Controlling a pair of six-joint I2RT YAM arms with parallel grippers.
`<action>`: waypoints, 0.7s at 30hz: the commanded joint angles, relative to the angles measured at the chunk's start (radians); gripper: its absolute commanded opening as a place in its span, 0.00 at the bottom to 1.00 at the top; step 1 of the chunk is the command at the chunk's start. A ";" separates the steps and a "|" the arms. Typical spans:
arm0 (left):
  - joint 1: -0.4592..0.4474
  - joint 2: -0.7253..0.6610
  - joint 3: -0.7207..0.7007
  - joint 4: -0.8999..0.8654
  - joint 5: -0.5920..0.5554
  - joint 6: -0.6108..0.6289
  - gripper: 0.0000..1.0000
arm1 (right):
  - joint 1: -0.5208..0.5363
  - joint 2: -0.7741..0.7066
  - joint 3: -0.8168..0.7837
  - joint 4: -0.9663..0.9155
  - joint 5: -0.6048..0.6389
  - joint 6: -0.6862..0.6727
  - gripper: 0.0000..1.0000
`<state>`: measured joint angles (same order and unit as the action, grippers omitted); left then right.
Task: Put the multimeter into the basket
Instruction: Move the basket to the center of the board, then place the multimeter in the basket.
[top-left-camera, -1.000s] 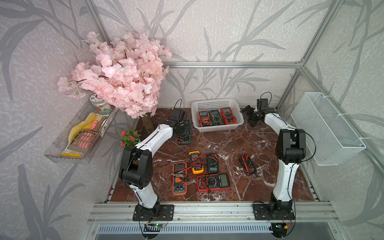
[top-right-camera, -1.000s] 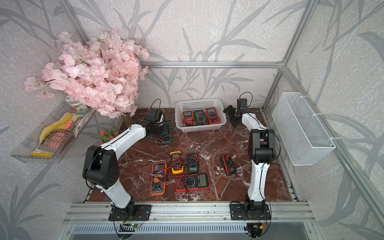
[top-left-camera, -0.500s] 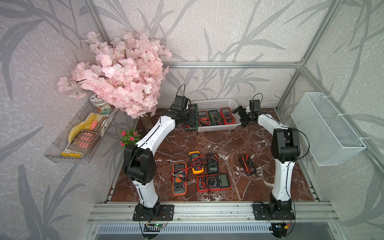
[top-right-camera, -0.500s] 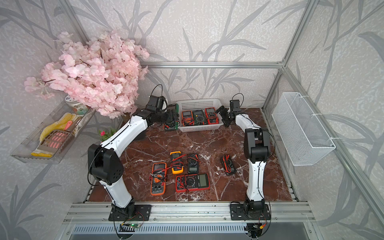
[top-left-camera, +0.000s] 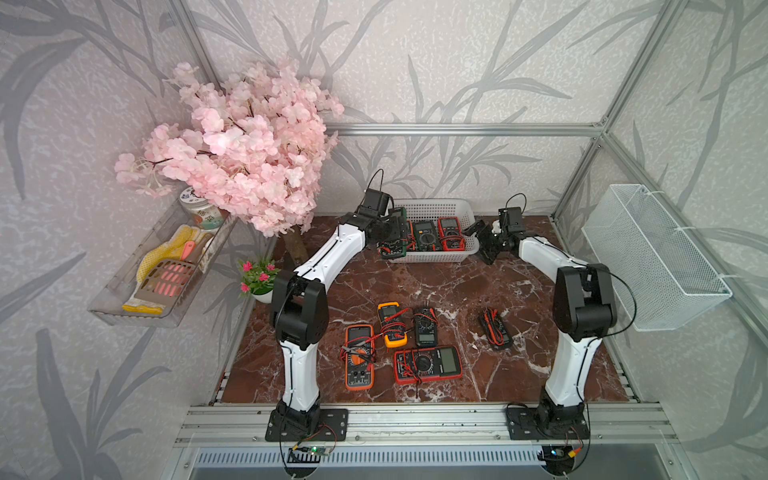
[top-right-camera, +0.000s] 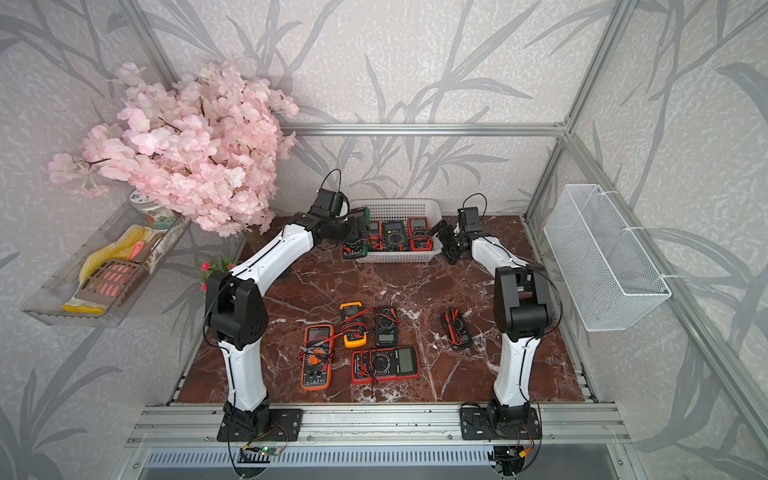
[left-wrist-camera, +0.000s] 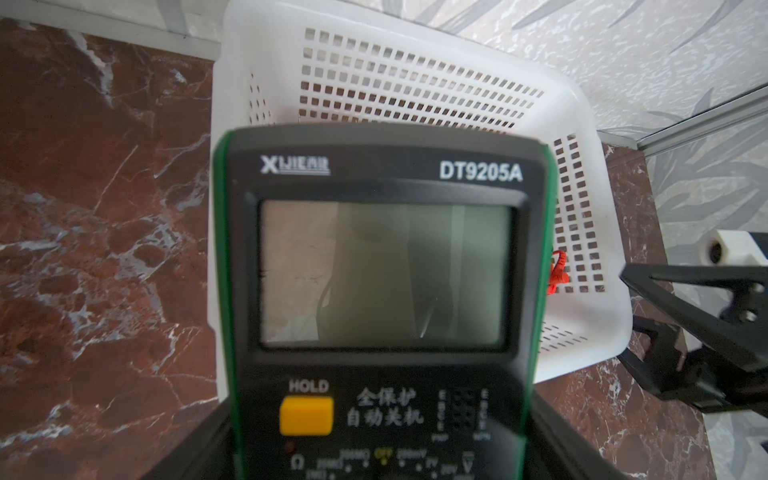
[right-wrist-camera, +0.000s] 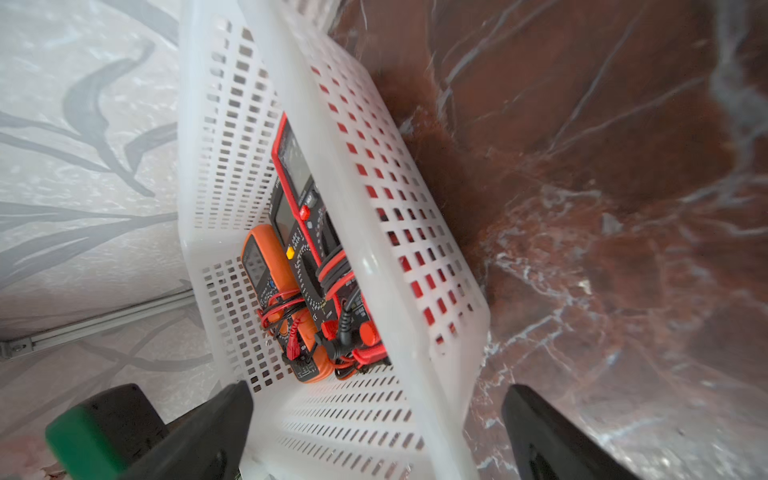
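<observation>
Marbled bench (top-left-camera: 436, 286) below; my left tool (top-left-camera: 392, 235) is part-closed on the green-edged multimeter (left-wrist-camera: 382, 270), with the basket (left-wrist-camera: 415, 83) just ahead of it. Right tool (top-left-camera: 478, 241) stands wide and empty beside the basket's far end. I'd carry past the rim, lower flat, then release.

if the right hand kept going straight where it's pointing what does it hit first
Probably the basket: the right hand is open, and the basket's near end lies right ahead between its fingers, before the multimeters inside. Depth is hard to judge.
</observation>
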<state>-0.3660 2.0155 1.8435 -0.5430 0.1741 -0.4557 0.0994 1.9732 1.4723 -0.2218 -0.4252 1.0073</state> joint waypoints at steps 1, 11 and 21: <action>-0.017 0.036 0.099 0.047 -0.040 0.039 0.47 | -0.043 -0.084 -0.038 -0.052 0.030 -0.044 0.99; -0.055 0.223 0.350 -0.042 -0.195 0.118 0.48 | -0.055 -0.329 -0.165 -0.247 0.052 -0.194 0.99; -0.070 0.360 0.499 -0.106 -0.306 0.122 0.48 | -0.052 -0.609 -0.359 -0.417 0.139 -0.343 0.99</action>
<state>-0.4324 2.3528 2.2826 -0.6296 -0.0711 -0.3473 0.0460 1.4036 1.1397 -0.5476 -0.3351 0.7376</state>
